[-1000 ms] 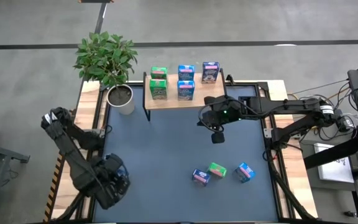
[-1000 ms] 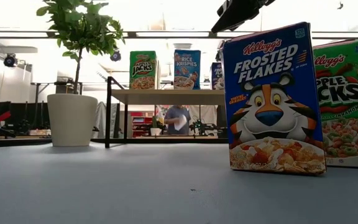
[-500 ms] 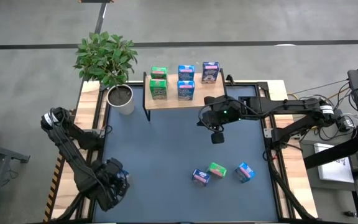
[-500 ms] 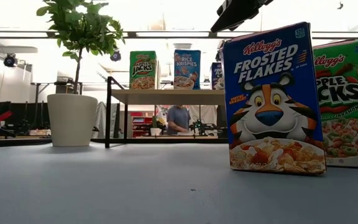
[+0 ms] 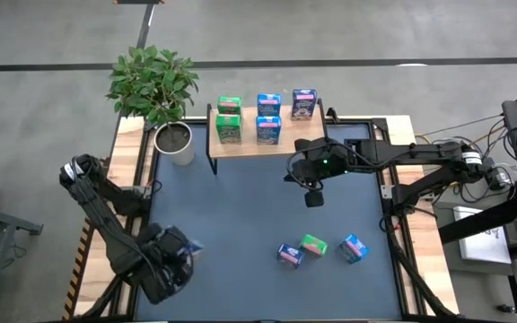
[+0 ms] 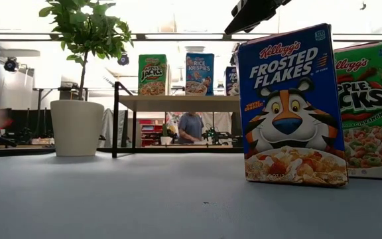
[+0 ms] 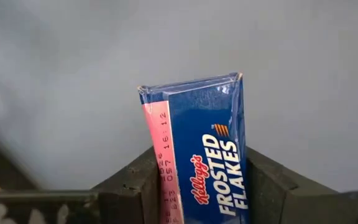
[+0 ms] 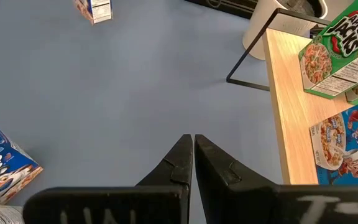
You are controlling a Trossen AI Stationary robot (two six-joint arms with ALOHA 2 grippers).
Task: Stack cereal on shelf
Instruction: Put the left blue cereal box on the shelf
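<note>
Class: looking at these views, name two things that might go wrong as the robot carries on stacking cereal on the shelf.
1. The left gripper pinches a Frosted Flakes box by its broad faces; it might twist or slip.
2. The shelf already holds five boxes, so placing another may topple one.

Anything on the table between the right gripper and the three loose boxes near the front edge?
No. In the high view, bare tabletop separates the right gripper from the three loose boxes. The left gripper holds its Frosted Flakes box well off to the side.

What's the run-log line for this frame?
left gripper: shut on Frosted Flakes box, near-left | right gripper: shut, empty, by shelf
</note>
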